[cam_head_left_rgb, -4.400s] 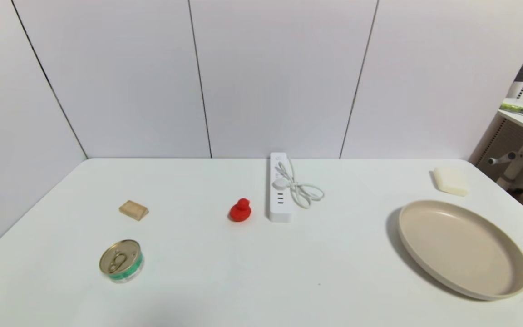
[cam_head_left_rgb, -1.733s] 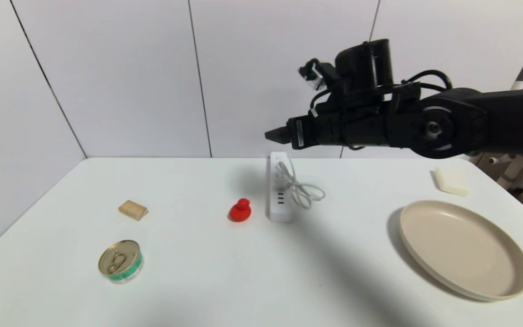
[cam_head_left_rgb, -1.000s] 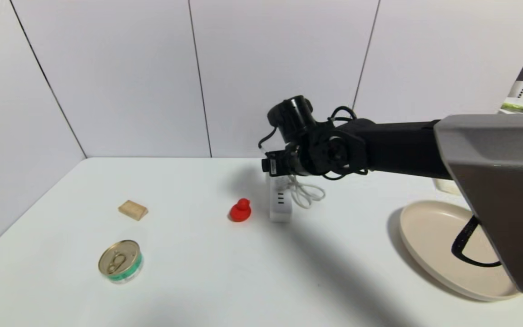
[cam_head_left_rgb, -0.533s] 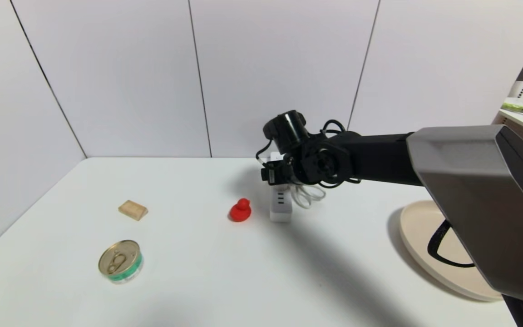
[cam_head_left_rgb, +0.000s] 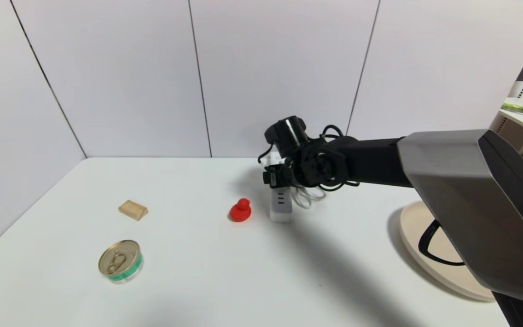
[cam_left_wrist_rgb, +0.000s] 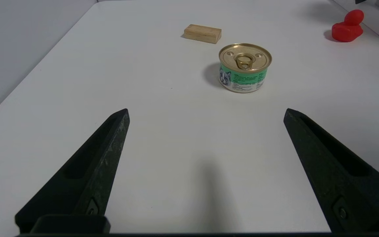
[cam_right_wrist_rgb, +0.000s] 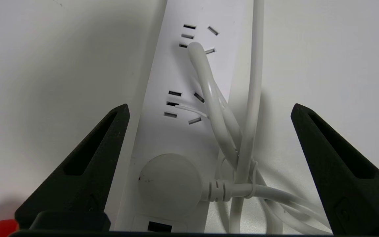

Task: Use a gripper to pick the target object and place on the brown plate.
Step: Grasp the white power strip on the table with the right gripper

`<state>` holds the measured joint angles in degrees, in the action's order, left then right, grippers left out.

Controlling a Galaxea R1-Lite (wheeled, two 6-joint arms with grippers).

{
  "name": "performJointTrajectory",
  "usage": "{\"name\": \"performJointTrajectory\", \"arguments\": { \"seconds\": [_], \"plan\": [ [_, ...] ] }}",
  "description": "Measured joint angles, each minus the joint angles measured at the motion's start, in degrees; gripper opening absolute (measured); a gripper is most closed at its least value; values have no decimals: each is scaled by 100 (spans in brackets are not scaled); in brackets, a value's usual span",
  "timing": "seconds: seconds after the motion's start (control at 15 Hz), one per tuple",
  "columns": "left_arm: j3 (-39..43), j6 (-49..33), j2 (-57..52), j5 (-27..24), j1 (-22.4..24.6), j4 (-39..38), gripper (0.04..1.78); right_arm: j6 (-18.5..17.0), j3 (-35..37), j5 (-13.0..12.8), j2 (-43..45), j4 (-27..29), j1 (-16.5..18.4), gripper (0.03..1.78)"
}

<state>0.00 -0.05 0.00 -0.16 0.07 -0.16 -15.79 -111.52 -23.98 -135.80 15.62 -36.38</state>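
Fingers [cam_right_wrist_rgb: 87,164] of black right gripper [cam_right_wrist_rgb: 209,112] spread wide, gripping nothing, w/ long white rectangular power strip [cam_right_wrist_rgb: 176,108] directly beneath, between them. Strip lies near table's far edge, about mid-width; coiled white cord [cam_right_wrist_rgb: 242,158] beside it. Head view shows gripper [cam_head_left_rgb: 274,178] over strip's far end, small red duck [cam_head_left_rgb: 240,210] just beside strip, beige-tan round plate [cam_head_left_rgb: 413,231] toward right edge. Left gripper [cam_left_wrist_rgb: 206,113] wide open, empty, above near-left corner.

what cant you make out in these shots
- Head view: the far half of the power strip is hidden by the right end effector.
- Head view: part of the brown plate is covered by the right arm.
- Right wrist view: whether the fingertips touch the table.
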Motion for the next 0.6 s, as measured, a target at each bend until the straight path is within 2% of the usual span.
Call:
{"name": "performJointTrajectory", "arguments": {
  "seconds": [0.6],
  "plan": [
    [0,-2,0,-2,0,0,169,39,-2,98,-96,-7,-52,170]
  ]
}}
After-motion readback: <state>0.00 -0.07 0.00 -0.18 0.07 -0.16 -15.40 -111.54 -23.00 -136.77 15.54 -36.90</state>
